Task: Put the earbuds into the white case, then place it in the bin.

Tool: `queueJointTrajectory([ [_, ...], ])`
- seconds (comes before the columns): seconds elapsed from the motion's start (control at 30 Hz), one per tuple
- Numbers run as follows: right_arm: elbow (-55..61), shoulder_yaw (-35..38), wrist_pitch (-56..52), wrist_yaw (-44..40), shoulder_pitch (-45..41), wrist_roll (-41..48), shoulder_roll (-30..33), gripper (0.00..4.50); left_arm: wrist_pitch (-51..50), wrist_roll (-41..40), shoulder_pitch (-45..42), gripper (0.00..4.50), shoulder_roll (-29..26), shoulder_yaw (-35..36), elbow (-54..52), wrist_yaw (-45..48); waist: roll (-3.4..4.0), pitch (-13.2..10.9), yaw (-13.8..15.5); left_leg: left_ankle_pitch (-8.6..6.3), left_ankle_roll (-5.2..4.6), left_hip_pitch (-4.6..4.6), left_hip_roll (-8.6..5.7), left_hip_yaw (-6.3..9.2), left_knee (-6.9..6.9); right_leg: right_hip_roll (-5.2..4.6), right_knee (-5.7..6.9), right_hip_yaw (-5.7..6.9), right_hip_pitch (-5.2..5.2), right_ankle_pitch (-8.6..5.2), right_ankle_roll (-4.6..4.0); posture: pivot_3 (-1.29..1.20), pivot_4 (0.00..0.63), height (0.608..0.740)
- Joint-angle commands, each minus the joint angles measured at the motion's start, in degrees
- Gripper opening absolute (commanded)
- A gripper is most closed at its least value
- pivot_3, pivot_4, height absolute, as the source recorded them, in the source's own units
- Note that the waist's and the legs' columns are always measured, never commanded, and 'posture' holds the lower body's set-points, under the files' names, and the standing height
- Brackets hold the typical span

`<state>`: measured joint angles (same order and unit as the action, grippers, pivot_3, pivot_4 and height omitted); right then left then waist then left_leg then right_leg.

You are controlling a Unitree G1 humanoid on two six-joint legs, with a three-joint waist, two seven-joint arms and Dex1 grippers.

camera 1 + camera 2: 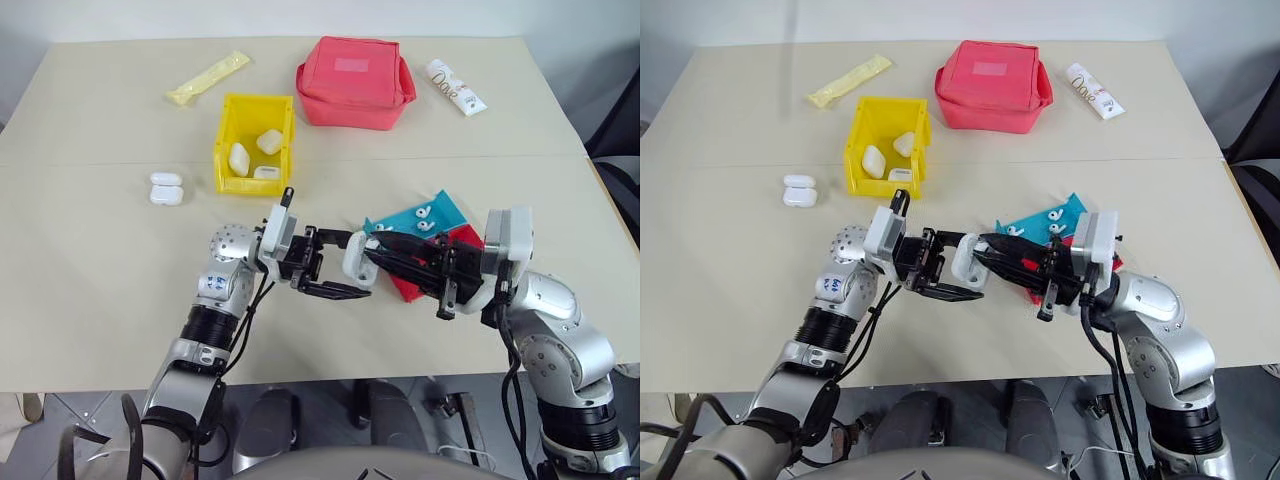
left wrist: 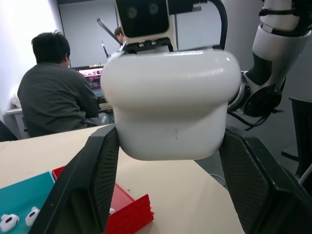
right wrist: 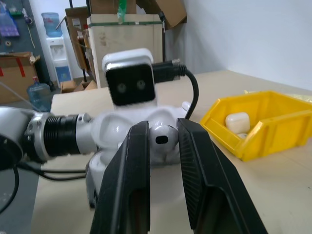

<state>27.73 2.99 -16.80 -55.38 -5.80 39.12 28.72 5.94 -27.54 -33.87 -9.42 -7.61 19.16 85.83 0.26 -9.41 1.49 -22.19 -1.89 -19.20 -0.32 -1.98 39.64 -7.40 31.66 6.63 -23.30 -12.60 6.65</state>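
My left gripper (image 1: 348,264) is shut on the white case (image 1: 355,262), holding it above the table's middle. In the left wrist view the case (image 2: 170,102) sits between both fingers (image 2: 92,185). My right gripper (image 1: 375,250) points at the case from the right and is shut on one earbud (image 3: 163,139), which sits right at the case. Whether the lid is up I cannot tell. Three more earbuds (image 1: 425,218) lie on the teal tray (image 1: 400,215). The yellow bin (image 1: 225,150) stands beyond my left arm and holds three white cases.
Another white case (image 1: 165,188) lies left of the bin. A red tray (image 1: 405,285) lies under my right gripper beside the teal one. At the back are a red pouch (image 1: 355,80), a white tube (image 1: 457,87) and a yellow packet (image 1: 207,77). A person (image 2: 53,102) sits beyond the table.
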Motion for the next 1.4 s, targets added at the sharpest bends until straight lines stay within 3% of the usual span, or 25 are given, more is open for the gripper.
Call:
queueJointTrajectory([
  [0.03,-1.6,-1.0,0.3,-2.8,2.4,-2.0,2.8,0.46,1.7,-2.5,-3.6,2.74,1.3,2.3,-1.3,-0.1,0.0,0.0,0.0,0.0,0.0,0.0,0.0,-0.01,0.0,0.0,0.0,-0.01,0.0,0.0,0.0,0.0,0.15,0.74],
  [0.43,-0.6,-2.5,-6.4,-0.1,-2.6,-0.2,7.9,0.46,4.4,-1.4,-3.7,2.74,1.5,1.7,0.4,0.9,0.0,0.0,0.1,0.0,0.0,-0.01,0.01,0.04,0.0,-0.06,-0.02,0.0,-0.03,0.0,0.0,0.0,0.15,0.74],
  [0.83,6.2,3.9,-10.6,3.1,-5.8,4.1,12.0,4.47,6.8,-0.4,-4.4,2.74,1.4,1.9,4.0,0.9,-0.01,0.0,0.1,-0.01,0.0,-0.02,0.01,0.05,0.0,-0.09,-0.05,0.01,-0.02,0.0,0.0,0.0,0.15,0.74],
  [1.0,9.7,13.4,-13.9,4.5,-1.5,7.3,17.8,4.47,7.8,0.2,-4.8,2.74,1.0,3.0,6.2,0.2,-0.02,0.0,0.3,-0.02,-0.03,-0.03,0.0,0.04,0.0,-0.09,-0.1,0.02,0.0,0.01,0.01,0.0,0.15,0.74],
  [1.13,11.7,23.9,-15.8,4.6,7.0,8.7,20.4,4.47,8.2,0.4,-5.1,2.74,0.2,4.3,7.6,-0.5,-0.05,0.0,0.6,-0.04,-0.06,-0.04,0.0,0.02,0.0,-0.1,-0.11,0.02,0.01,0.02,0.03,0.0,0.15,0.74],
  [1.4,13.1,44.6,-15.2,0.1,31.1,6.3,17.1,4.47,8.1,0.8,-3.7,2.74,-2.5,6.4,8.0,-2.1,-0.06,0.0,1.8,-0.1,-0.17,-0.01,-0.01,-0.03,0.04,-0.09,-0.15,-0.07,0.07,0.06,0.11,0.0,0.15,0.74],
])
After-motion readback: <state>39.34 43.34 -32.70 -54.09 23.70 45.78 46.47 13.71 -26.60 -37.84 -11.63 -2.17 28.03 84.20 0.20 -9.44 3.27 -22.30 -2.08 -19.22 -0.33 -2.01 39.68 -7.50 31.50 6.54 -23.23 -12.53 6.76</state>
